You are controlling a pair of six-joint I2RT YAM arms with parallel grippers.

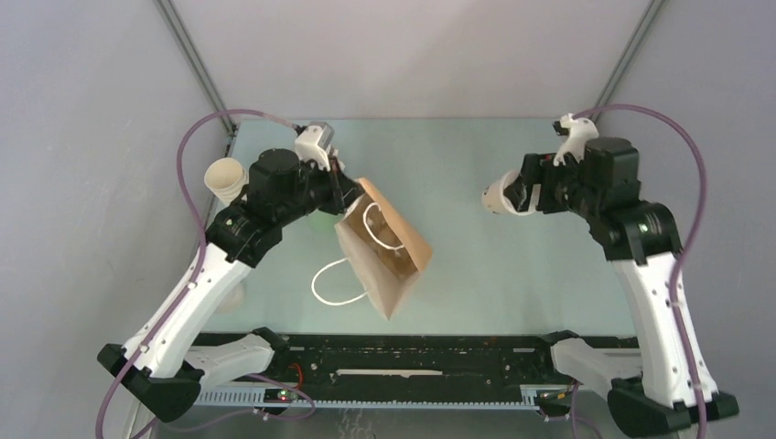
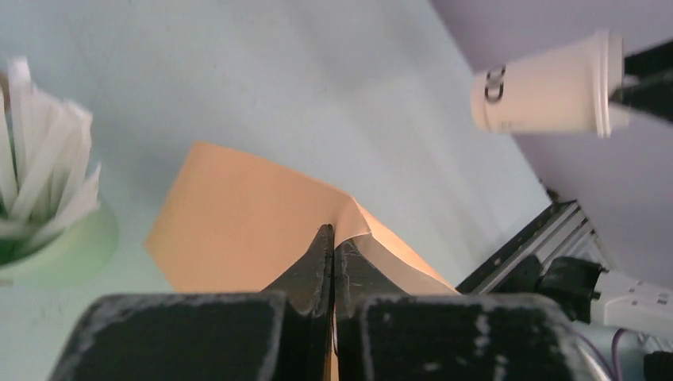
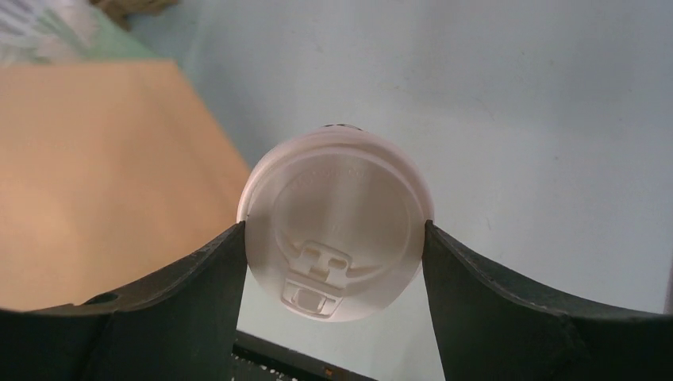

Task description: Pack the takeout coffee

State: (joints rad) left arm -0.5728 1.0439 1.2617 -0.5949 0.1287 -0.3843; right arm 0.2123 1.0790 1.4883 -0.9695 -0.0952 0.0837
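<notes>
Clamping our right gripper (image 3: 335, 230) on the coffee cup (image 2: 540, 86) at its stiff lid (image 2: 607, 79), we judge the walls light, crushable; left gripper (image 2: 332, 238) pinches the paper bag (image 1: 389, 249).

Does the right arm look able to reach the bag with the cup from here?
Likely yes: only bare table shows between the cup in the right gripper and the paper bag, held up by the left gripper. Whether its mouth gapes enough, I cannot tell.
</notes>
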